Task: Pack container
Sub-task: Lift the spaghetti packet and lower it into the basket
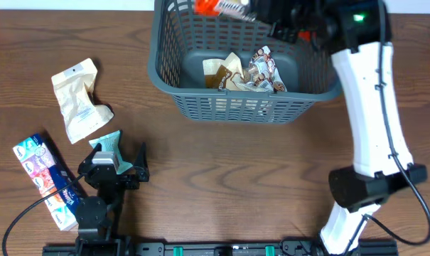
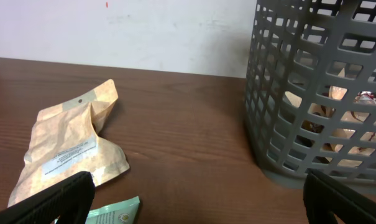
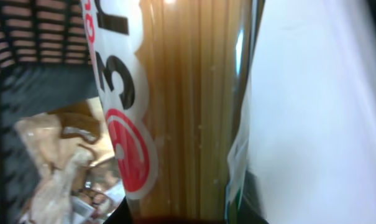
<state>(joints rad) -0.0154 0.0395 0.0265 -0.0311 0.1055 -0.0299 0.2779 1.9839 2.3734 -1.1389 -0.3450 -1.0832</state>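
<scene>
1. The right gripper point(image 1: 261, 14) was clamped on a clear packet of spaghetti point(image 3: 188, 106) and held it above the far rim of the container point(image 1: 158, 67).
2. The left gripper point(image 2: 194, 210) stood wide apart with nothing between its fingers point(image 2: 51, 202). It was well above the table point(image 1: 236, 171), over a teal packet point(image 2: 116, 213).
3. The container sat at the table's far side, well apart from the left gripper. Crumpled cream and patterned packets point(image 1: 232, 71) lay on its solid bottom.
4. A cream pouch point(image 1: 78, 99) lay just beyond the teal packet.
5. A blue-and-pink packet point(image 1: 47, 181) lay to the left of the left arm.
</scene>
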